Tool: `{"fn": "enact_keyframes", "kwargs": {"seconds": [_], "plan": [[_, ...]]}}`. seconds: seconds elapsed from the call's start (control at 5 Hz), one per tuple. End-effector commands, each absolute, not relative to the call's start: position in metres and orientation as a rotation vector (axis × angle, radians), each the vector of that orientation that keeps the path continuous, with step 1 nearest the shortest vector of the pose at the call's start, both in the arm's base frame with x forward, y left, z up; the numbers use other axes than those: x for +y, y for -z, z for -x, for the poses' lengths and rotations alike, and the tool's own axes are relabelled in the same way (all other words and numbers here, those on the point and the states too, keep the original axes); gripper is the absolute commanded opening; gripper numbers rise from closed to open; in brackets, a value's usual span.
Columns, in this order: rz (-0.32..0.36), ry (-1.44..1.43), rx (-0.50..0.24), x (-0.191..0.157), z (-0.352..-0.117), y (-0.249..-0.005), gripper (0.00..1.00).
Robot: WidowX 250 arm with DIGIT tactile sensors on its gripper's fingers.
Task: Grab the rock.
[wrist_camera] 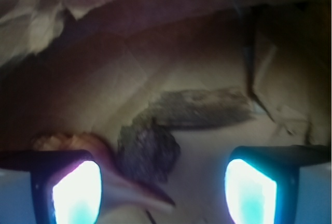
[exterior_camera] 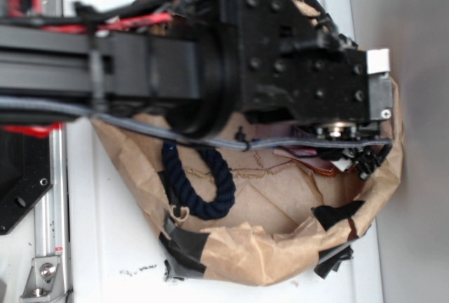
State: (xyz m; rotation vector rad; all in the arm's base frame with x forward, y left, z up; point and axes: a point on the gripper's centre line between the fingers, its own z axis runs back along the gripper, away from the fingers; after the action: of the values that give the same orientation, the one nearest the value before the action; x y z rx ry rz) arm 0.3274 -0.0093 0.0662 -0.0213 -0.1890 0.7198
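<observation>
The step in hand is the approach: the gripper (wrist_camera: 163,182) hangs over the brown paper nest (exterior_camera: 280,254) and nothing is grasped yet. In the wrist view the two fingers (wrist_camera: 78,185) stand wide apart, open, with empty space between them.

The rock (wrist_camera: 176,125) lies on the paper floor of the nest, above the finger gap as the wrist view frames it. Dark and stubby, it sits nearest the left-hand finger in that view; a longer, paler piece, like a bit of wood, lies against it and runs away towards the upper right, beyond the fingertips. The rock is not between the fingers; only its lower end comes near the line joining them.

The seashell (wrist_camera: 98,154), orange and cream, lies just beside the rock and passes close by the left-hand finger, its pointed end reaching into the gap.

The next move appears to call for an advance towards the rock so that the fingers straddle it, then a descent and closure. The judgement is that the shell's tip may be caught as well unless the approach is offset away from it.

In the exterior view the arm hides the rock; a dark blue rope (exterior_camera: 203,184) lies on the paper, apart
</observation>
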Motion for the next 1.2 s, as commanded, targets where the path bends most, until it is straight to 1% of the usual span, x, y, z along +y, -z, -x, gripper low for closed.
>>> {"fn": "enact_keyframes", "kwargs": {"seconds": [0.0, 0.2, 0.4, 0.6, 0.8, 1.0], "plan": [[0.105, -0.662, -0.327, 0.017, -0.312, -0.09, 1.0], [0.112, -0.618, -0.334, 0.018, -0.325, -0.08, 1.0], [0.13, -0.589, -0.346, 0.009, -0.335, -0.08, 1.0], [0.137, -0.587, -0.336, 0.005, -0.339, -0.075, 1.0], [0.102, -0.565, -0.298, 0.003, -0.343, -0.058, 1.0], [0.069, -0.562, -0.227, 0.0, -0.334, -0.036, 1.0]]}}
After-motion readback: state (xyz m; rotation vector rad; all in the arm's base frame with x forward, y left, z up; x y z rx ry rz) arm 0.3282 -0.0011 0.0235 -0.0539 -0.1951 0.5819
